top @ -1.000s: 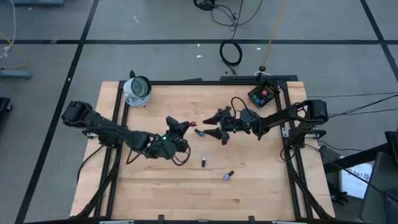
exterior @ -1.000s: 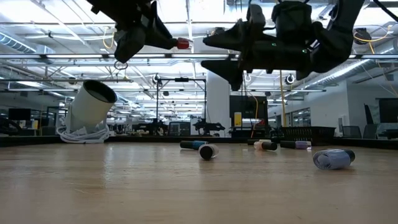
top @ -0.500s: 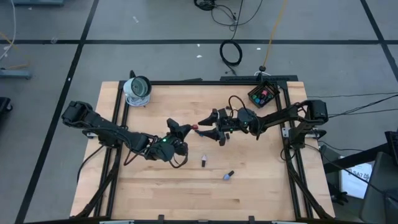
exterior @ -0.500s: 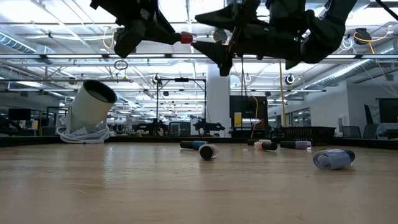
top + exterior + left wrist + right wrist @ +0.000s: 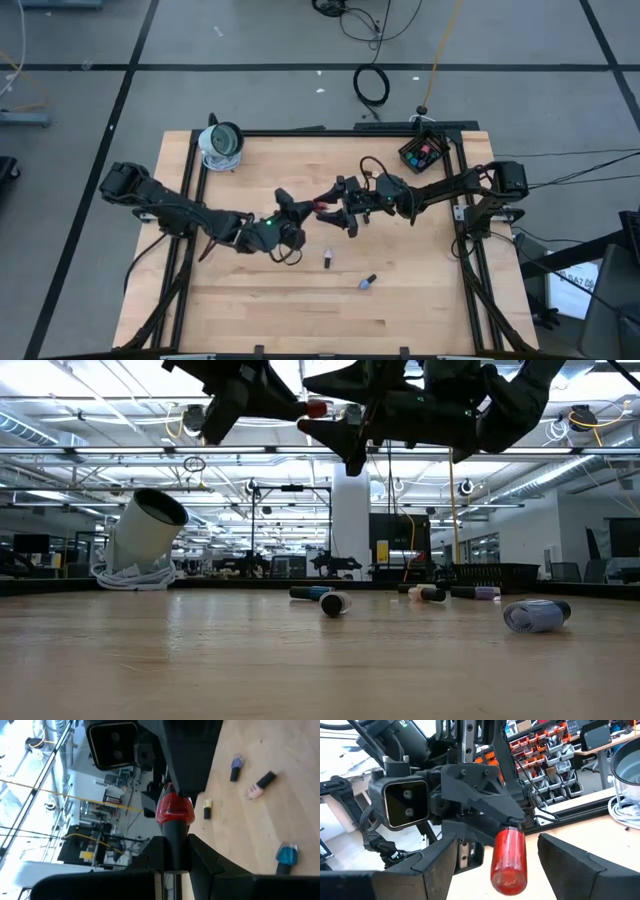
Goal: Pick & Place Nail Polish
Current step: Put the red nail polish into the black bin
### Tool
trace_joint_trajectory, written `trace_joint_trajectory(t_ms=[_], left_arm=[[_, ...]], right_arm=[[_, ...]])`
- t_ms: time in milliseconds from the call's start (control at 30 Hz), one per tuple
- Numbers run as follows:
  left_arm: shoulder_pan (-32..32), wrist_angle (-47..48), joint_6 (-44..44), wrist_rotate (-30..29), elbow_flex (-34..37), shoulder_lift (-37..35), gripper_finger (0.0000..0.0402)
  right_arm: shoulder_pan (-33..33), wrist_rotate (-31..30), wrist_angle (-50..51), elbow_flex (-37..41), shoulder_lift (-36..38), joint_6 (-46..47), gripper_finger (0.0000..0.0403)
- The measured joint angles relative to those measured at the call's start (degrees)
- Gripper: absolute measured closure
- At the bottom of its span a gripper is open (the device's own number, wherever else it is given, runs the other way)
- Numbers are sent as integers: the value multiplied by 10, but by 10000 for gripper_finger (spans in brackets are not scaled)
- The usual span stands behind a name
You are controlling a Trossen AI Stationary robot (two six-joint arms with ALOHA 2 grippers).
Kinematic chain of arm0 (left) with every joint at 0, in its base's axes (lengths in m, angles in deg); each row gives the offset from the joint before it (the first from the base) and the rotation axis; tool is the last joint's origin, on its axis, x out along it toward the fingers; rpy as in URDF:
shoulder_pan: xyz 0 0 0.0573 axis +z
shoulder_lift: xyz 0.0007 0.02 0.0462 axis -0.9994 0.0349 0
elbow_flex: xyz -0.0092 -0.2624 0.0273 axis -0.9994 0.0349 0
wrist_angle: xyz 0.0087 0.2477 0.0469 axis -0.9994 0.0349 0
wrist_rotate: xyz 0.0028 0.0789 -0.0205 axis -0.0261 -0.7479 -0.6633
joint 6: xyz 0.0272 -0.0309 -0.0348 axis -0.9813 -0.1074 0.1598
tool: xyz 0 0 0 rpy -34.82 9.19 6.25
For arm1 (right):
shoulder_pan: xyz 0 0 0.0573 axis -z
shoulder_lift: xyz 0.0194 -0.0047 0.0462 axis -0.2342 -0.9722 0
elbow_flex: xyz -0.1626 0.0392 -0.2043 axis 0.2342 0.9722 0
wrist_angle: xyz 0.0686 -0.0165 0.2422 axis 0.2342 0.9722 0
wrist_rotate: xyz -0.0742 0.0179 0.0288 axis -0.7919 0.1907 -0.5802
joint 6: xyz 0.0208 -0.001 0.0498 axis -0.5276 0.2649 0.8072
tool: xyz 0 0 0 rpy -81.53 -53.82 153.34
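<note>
A red nail polish bottle (image 5: 321, 207) with a dark cap is held in the air above the table's middle. My left gripper (image 5: 304, 208) is shut on it. My right gripper (image 5: 335, 206) faces it from the table's right, open. Its two fingers stand on either side of the red glass body (image 5: 509, 856) with gaps showing, touching nothing. In the low view the bottle (image 5: 317, 408) hangs high between both grippers. Other bottles lie on the wood: one dark-capped (image 5: 327, 259), one bluish (image 5: 367, 283). My left gripper pinches the bottle's dark cap (image 5: 175, 836) between its two fingers. The fingers come level from the table's left, lying along the bottle. The red body (image 5: 174, 809) sticks out past the fingertips toward the right gripper, roughly level and lifted clear of the table.
A small black box (image 5: 422, 152) holding bottles stands at the far right corner. A white cylinder (image 5: 220, 143) with a coiled cable lies at the far left. More bottles lie on the wood in the left wrist view: purple (image 5: 235, 766), beige (image 5: 260, 786), blue (image 5: 286, 856).
My left gripper has carried the red bottle toward the table's right and a little up. My right gripper has moved toward the table's left, onto the bottle, so its open fingers now stand on both sides of the red body.
</note>
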Motion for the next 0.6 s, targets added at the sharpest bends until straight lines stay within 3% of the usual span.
trace_joint_trajectory(t_ms=[400, 600], left_arm=[[17, -47, -40, 6, 0, 60, 364], [17, -94, -83, -26, -1, 58, 364]], right_arm=[[0, -1, 17, 0, 0, 0, 148], [1, -1, 22, 0, 0, -11, 167]])
